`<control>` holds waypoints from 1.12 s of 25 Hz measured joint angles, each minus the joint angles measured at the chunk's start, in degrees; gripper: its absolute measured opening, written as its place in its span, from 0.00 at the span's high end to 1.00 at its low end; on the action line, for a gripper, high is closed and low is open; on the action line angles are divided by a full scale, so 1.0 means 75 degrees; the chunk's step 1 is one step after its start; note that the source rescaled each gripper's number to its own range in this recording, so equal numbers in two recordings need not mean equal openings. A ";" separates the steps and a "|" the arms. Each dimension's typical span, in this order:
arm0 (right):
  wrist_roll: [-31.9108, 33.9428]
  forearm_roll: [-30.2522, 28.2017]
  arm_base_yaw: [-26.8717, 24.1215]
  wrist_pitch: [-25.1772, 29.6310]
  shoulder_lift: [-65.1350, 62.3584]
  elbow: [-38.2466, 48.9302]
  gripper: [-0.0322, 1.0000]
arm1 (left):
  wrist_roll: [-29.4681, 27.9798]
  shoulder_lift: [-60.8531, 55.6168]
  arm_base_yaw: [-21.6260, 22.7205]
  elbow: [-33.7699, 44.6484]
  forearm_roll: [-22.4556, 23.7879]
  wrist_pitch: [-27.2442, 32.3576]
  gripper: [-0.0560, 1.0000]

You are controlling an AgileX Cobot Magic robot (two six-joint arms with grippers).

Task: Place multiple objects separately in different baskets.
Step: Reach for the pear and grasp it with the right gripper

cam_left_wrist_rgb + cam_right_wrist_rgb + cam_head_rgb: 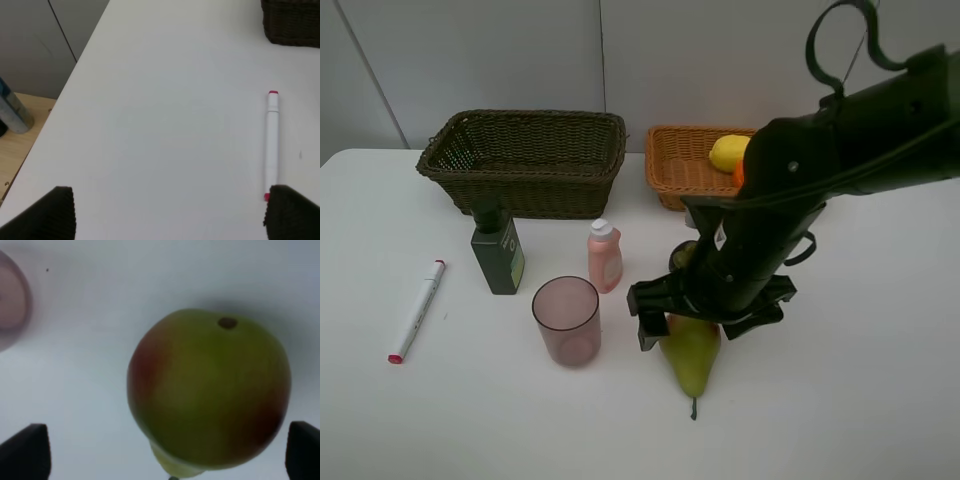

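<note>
Pear: we find the green-red pear (pixel 692 362) lying on the white table (pixel 860 400), near the translucent pink cup (pixel 566 318). Its long axis runs front to back, stem towards the front edge.
Right gripper (pixel 164 454): directly above the pear, fingers wide apart, straddling its width, holding nothing.
Left gripper (pixel 175 216): fingers apart, well off beside the white red-tipped marker (pixel 271 145).
Nearer arm: the right, we judge.

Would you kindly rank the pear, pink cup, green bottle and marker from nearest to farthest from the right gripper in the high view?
1. Pear, right beneath the right gripper.
2. Pink cup, beside it, viewer's left.
3. Green bottle, farther left and back.
4. Marker, at the far left.
</note>
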 joint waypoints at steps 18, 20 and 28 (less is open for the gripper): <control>0.0018 -0.0145 0.0000 -0.0517 0.0423 0.0000 0.38 | 0.0000 0.0000 0.0000 0.0000 0.0000 0.0000 0.00; 0.0025 -0.0152 0.0000 -0.0503 0.0423 0.0000 0.63 | 0.0000 0.0000 0.0000 0.0000 0.0000 0.0000 0.00; 0.0190 -0.0189 0.0000 -0.0293 0.0423 0.0000 0.79 | 0.0000 0.0000 0.0000 0.0000 0.0000 0.0000 0.00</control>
